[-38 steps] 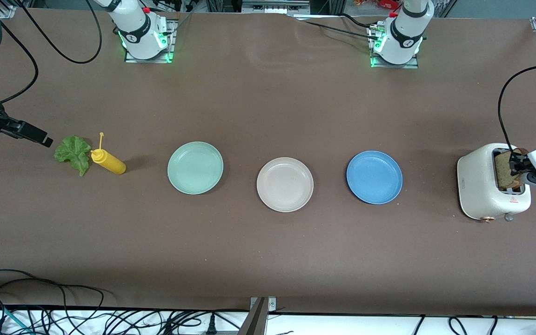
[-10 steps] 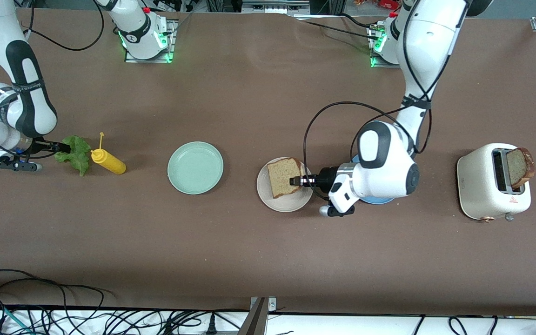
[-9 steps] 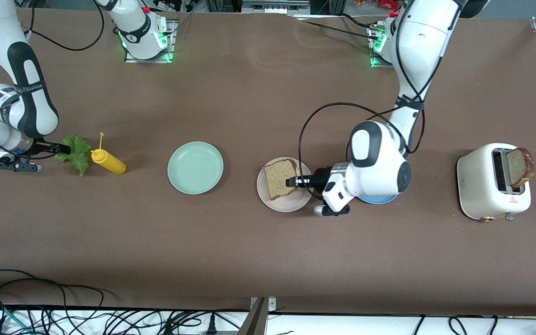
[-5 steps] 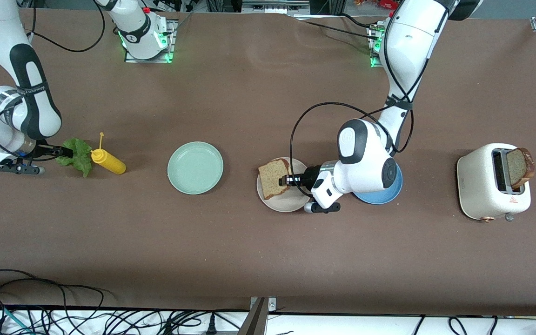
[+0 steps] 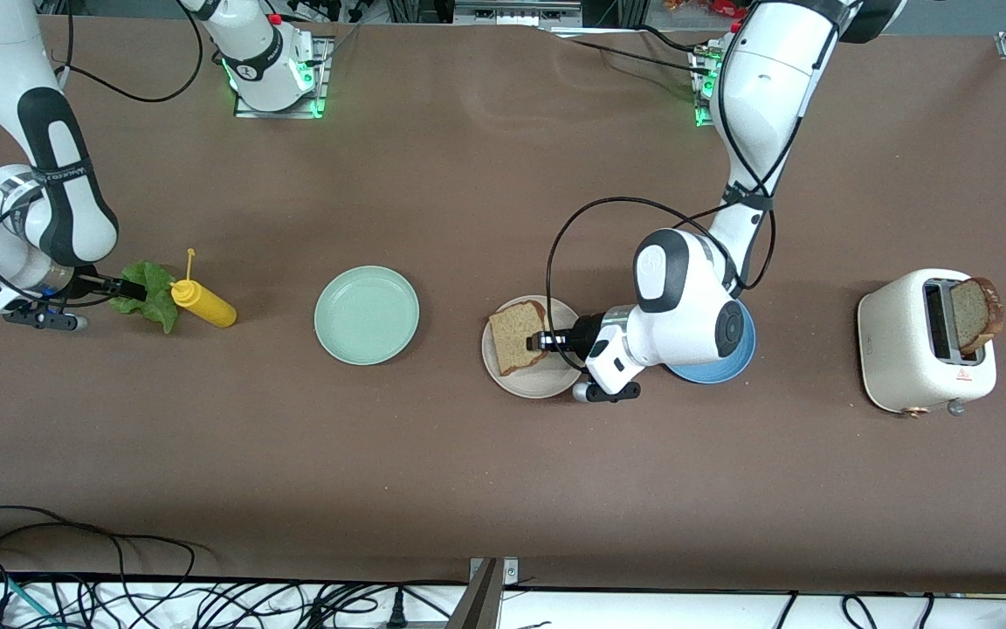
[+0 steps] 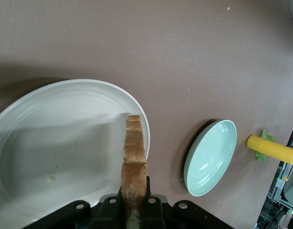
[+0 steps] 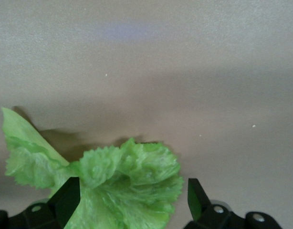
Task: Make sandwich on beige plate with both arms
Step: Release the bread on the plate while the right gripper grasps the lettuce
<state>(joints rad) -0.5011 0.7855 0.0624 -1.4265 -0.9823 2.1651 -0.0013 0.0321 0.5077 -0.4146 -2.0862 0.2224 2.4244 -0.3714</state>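
Left gripper [image 5: 543, 340]: clamped on a bread slice [image 5: 516, 335] held on edge over the beige plate [image 5: 545, 381]; its fingertips show on either side of the slice. Right gripper [image 7: 129, 196]: fingers spread wide either side of the lettuce leaf [image 7: 120, 183] on the bench [image 5: 468, 472], its near edge cut off. Blue plate [image 5: 743, 354]: mostly hidden by the left arm.

Brown table [image 5: 485, 472] carries, from right arm's end to left arm's end: lettuce leaf [image 5: 149, 293]; yellow squeeze bottle [image 5: 203, 303] lying just beside it; mint-green plate [image 5: 367, 314]; beige plate [image 5: 547, 383]; blue plate [image 5: 740, 354], partly hidden by arm; white toaster [image 5: 913, 349]; approx. one row.
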